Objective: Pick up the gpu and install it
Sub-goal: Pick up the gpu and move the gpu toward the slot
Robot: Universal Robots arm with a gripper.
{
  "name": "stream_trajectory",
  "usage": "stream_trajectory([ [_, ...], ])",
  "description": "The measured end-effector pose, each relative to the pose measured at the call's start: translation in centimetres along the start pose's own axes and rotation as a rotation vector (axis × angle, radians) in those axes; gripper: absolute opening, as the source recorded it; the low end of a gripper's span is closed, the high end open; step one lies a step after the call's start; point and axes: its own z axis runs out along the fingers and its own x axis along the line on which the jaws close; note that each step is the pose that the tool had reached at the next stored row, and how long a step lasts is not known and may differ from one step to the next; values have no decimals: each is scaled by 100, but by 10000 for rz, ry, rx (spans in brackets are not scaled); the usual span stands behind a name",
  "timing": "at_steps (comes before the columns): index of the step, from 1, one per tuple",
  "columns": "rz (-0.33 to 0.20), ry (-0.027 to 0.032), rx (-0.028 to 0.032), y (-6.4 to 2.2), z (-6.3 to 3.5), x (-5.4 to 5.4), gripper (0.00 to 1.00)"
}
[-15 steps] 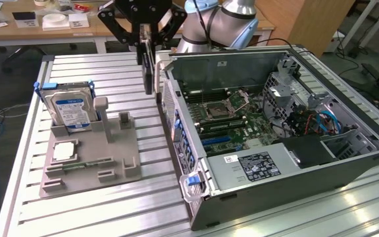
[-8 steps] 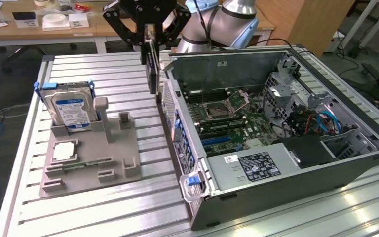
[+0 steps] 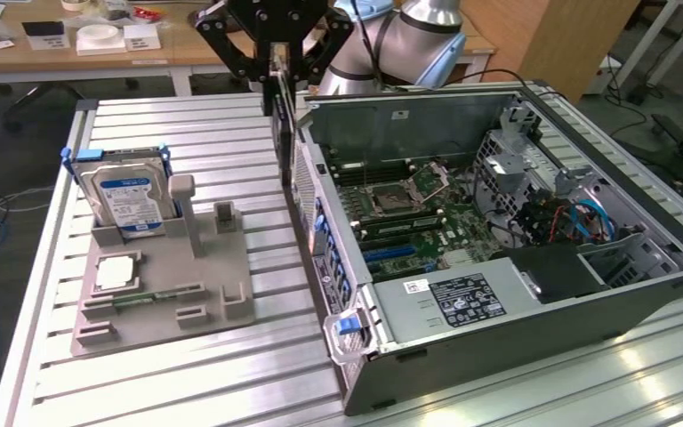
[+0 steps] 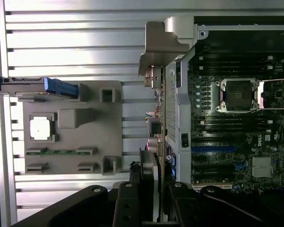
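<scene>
- Your claw is closed on the graphics card. The fingers pinch its two flat faces near the top edge, and the rest of the card hangs straight down below them.
- The graphics card is off the bench and in the air, toward the bench's far edge as the exterior view shows it. It hangs in the gap between the grey holder and the open computer case, just beside the case's rear wall and not yet over the motherboard.
- In the wrist view, the graphics card shows edge-on between the fingers of the claw. It is a thin dark strip running alongside the case wall.
- Judge it as light and stiff. It is a flat board that will not sag, but it looks fragile, with exposed parts on its faces and a contact edge that should not be knocked.
- The smooth faces could slip or swing under a narrow pinch, so a hold near the middle of the long top edge, as you have now, looks the soundest.
- The hard drive stands upright in the holder, near the bench's edge on the exterior view's left, well apart from the claw.
</scene>
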Motion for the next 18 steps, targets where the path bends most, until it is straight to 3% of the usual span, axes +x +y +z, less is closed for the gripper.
stream_trajectory([
  [18,1,1,-3,9,2,-208,27],
])
